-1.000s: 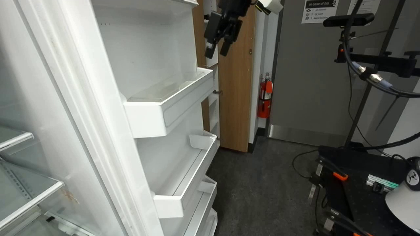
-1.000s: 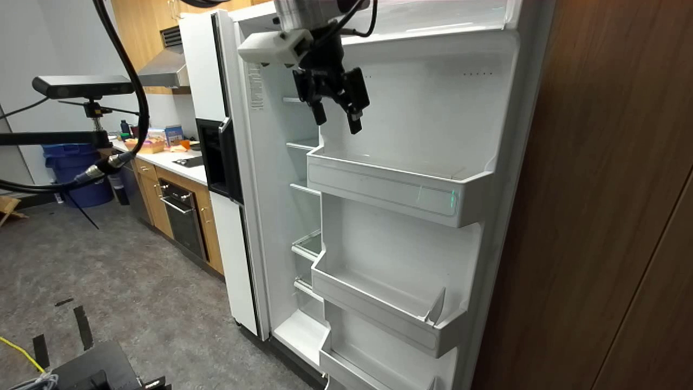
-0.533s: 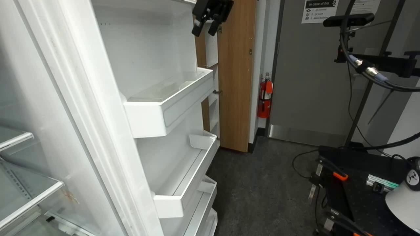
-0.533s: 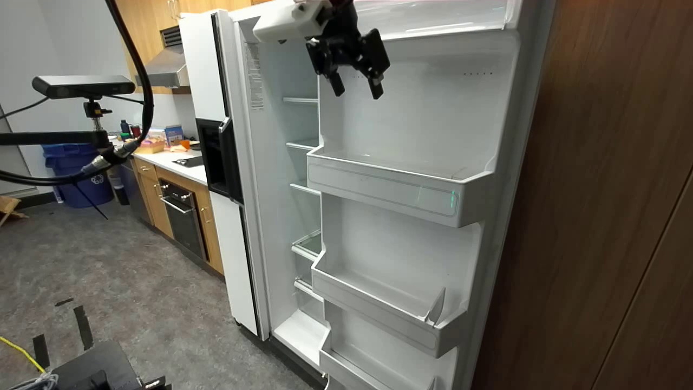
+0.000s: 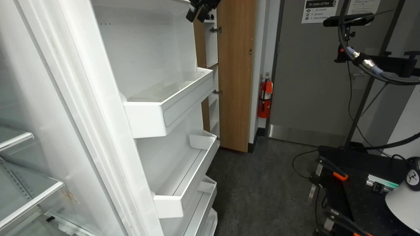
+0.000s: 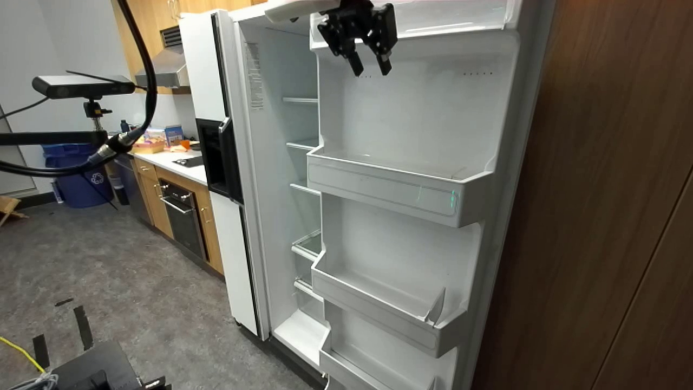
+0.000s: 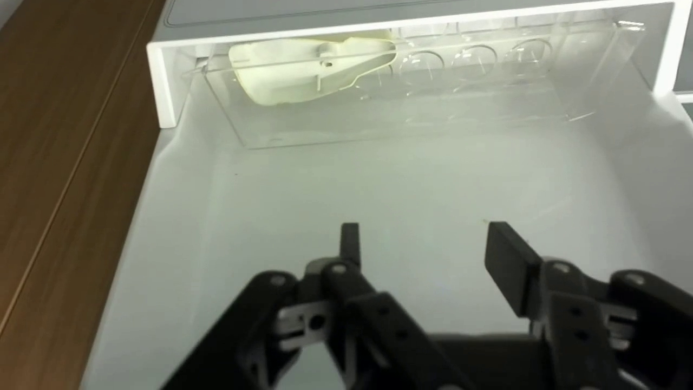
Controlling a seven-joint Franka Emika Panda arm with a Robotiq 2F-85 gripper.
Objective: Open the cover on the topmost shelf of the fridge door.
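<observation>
One fridge door [image 6: 400, 233] faces the spread tool [image 6: 371, 68].

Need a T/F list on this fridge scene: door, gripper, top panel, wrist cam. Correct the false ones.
1. The fridge door stands open. True.
2. The gripper has its jaws apart. True.
3. The clear panel at the fridge door's top is fully in frame. False: the picture's top edge cuts the clear panel off.
4. A pale yellow piece shows in the wrist view. True.
5. The gripper is touching the pale yellow piece. False: the wrist view shows a gap between them.
</observation>
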